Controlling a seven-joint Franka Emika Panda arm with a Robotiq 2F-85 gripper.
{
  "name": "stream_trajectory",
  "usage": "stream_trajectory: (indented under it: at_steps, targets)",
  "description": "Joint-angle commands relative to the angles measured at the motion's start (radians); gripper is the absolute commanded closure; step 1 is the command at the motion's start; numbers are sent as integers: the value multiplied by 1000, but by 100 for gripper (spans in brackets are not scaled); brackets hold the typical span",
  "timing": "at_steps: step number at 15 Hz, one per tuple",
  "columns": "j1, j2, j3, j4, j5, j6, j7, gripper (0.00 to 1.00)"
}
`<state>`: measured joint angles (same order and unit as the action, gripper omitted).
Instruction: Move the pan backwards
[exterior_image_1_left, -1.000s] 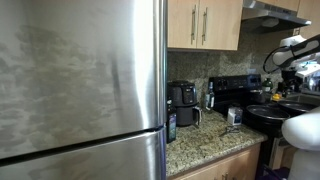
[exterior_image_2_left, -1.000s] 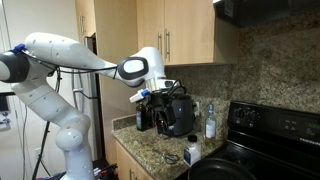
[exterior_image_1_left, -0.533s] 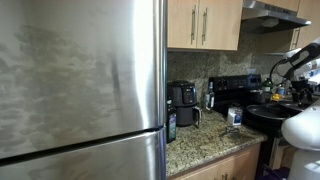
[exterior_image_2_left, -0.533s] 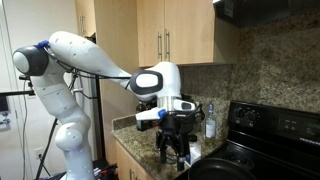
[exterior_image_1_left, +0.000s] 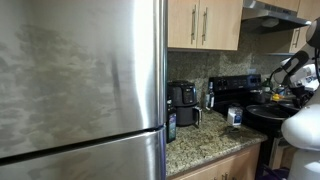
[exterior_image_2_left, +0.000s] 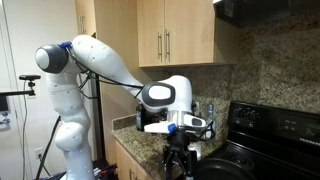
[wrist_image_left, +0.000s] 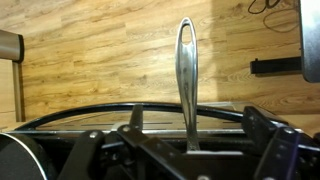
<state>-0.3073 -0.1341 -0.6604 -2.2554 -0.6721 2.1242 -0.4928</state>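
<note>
Hangs the tool (exterior_image_2_left: 177, 162) at a slant, fingers (wrist_image_left: 135, 118) spread wide above the handle (wrist_image_left: 187, 70), clasping nothing. Hovers over the pan (exterior_image_1_left: 263, 116) on the black stove (exterior_image_1_left: 232, 90) beside the granite tabletop (exterior_image_1_left: 200, 140). Arches the white arm (exterior_image_2_left: 110, 65) forward, elbow high.

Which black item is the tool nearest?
The pan: wide, round, its handle below the jaws of the open tool; the counter appliance stands well aside.

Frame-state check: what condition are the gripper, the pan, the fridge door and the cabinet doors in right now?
gripper: open, fingers above the pan handle, not closed on it.
pan: level on the stove.
fridge door: shut.
cabinet doors: shut.
</note>
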Motion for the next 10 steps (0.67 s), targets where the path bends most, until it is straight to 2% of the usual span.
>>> stream_trajectory:
  at_steps: [1,8,9,10]
  targets:
    - [-31,125,22,13,40,62,-27,0]
    - [-90,325,73,34,128,162,-33,0]
    - [-81,266,80,8,82,128,-1,0]
    - [-90,289,86,11,96,139,0,0]
